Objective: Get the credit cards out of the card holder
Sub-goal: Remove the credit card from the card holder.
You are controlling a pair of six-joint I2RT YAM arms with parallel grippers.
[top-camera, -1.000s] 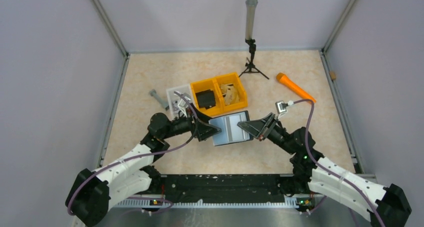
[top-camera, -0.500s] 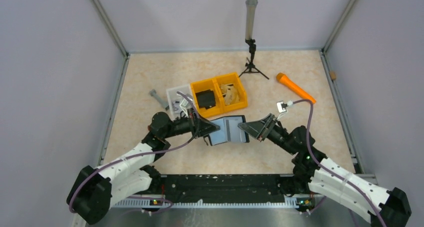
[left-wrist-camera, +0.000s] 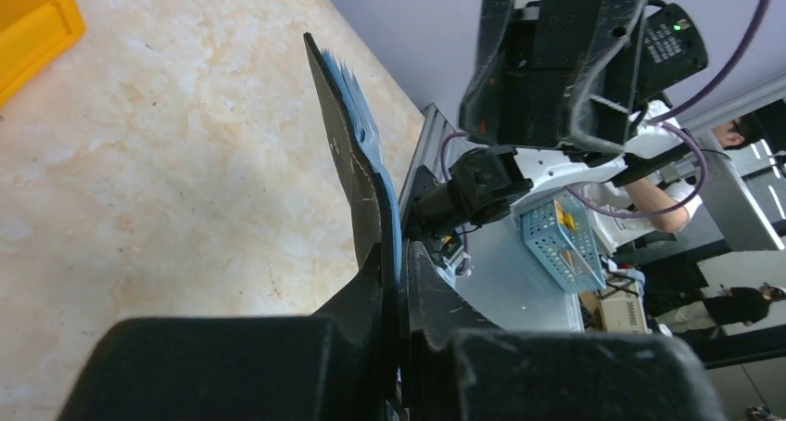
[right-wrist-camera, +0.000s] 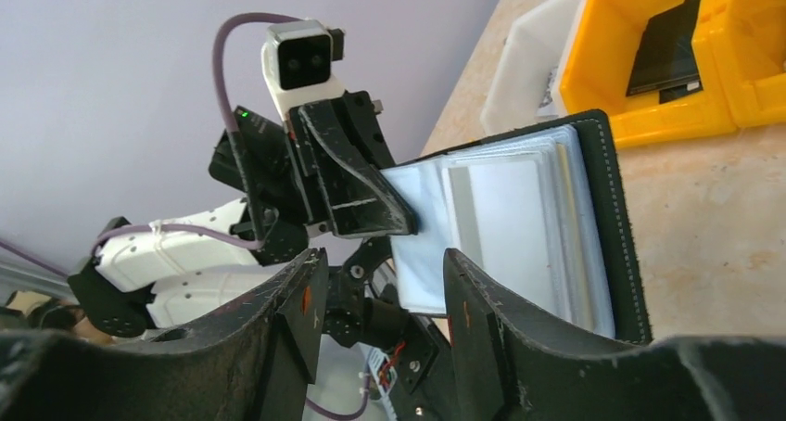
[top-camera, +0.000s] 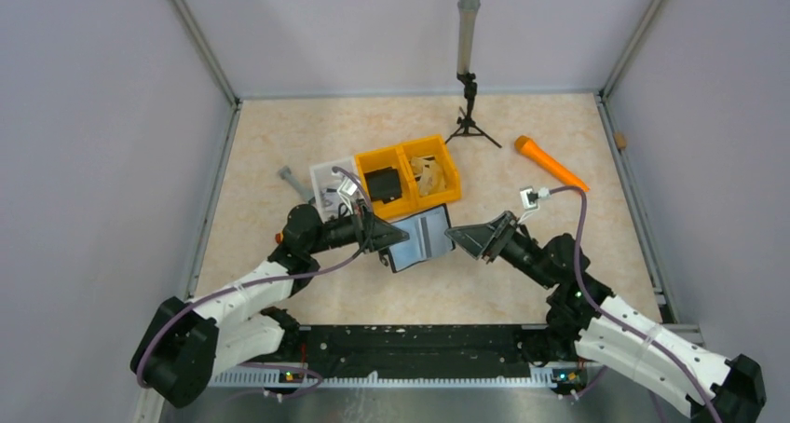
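Working over the bench (top-camera: 373, 125), between its middle and its near edge, with both arms reaching in from the two near corners. Judging the step in hand as opening and presenting the holder. Clamping the left claw (top-camera: 380, 238) shut on the left edge of the card holder (top-camera: 421, 238), and holding it tilted up and spread open, seemingly clear of the surface. Hovering the right claw (top-camera: 456, 237) just beside the holder's right edge, jaws standing apart and gripping nothing. Probably calling next for easing the right fingers around the exposed end of a single card. Then closing on that card alone and drawing it straight out along its sleeve, while bracing the holder with the left claw. Otherwise risking a pinch on the sleeve or the cover instead.

Noting behind the holder, toward the middle of the bench, a yellow bin (top-camera: 396, 148) split into two compartments. Carrying a black square block (top-camera: 383, 183) in the left compartment and pale tan pieces (top-camera: 430, 173) in the right one. Noting a white tray (top-camera: 324, 170) right against the bin's left side, holding bits too small to name.

Showing, from the right wrist, the holder's black stitched cover and pale blue sleeves. Showing the credit cards (right-wrist-camera: 500, 222) only as pale rectangles tucked inside, and not yet showing any card pulled free.
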